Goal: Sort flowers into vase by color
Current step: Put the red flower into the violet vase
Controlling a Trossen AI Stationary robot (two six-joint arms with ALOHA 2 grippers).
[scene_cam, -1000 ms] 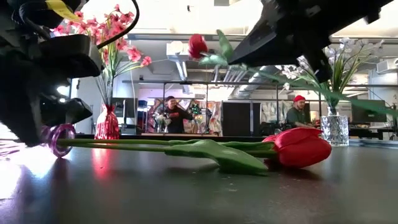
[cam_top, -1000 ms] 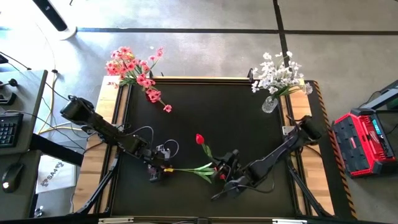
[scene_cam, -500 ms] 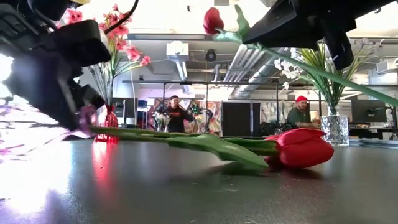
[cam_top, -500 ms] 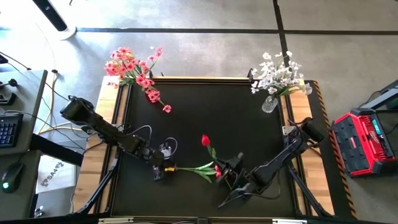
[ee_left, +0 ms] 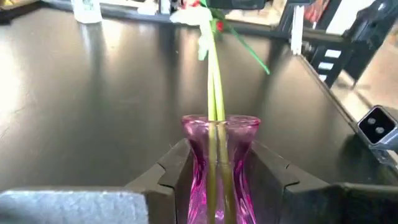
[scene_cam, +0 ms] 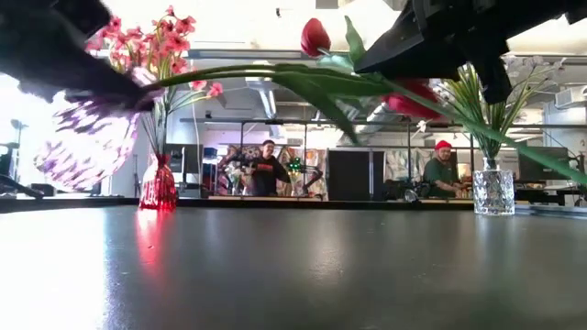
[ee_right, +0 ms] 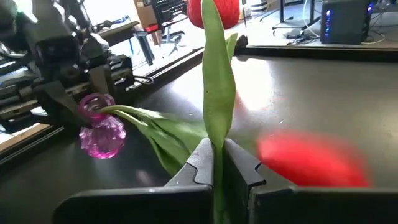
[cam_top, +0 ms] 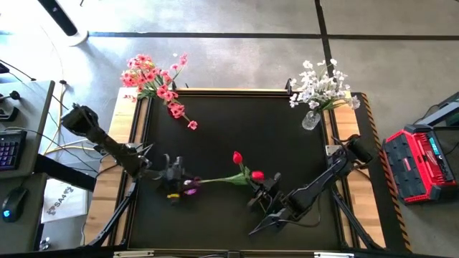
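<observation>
My left gripper (ee_left: 219, 163) is shut on a small purple glass vase (cam_top: 188, 188) near the table's near left. Two red tulips' green stems stick into the vase's mouth. Their buds hang in the air toward the table's middle. My right gripper (ee_right: 214, 158) is shut on a third red tulip, whose bud (cam_top: 237, 158) points toward the far left. In the low view the vase (scene_cam: 87, 142) and all three tulips float above the tabletop. My left gripper pinches the vase's narrow neck (ee_left: 219, 149) between its two fingers, coming level from the table's left. The vase is lifted clear and lies on its side, mouth toward the right, with the stems running out of it. My right gripper pinches the third tulip's stem and leaf (ee_right: 216, 140) between its fingers, which lie along the stem. The tulip is lifted clear and tilted, its bud (ee_right: 214, 11) beyond the fingertips. Its long stem end (scene_cam: 514, 137) slopes down behind the gripper.
Pink sprays (cam_top: 154, 82) stand in a red vase (scene_cam: 158, 183) at the far left corner. White sprays (cam_top: 319, 89) stand in a clear vase (cam_top: 310, 120) at the far right corner. The black tabletop (cam_top: 237, 122) lies between them. People sit in the room beyond.
My left gripper has risen and drawn toward the table's left, lifting the vase off the table. The two tulips that lay on the table have come up with it and now hang level. My right gripper has shifted a little toward the right, still holding its tulip.
</observation>
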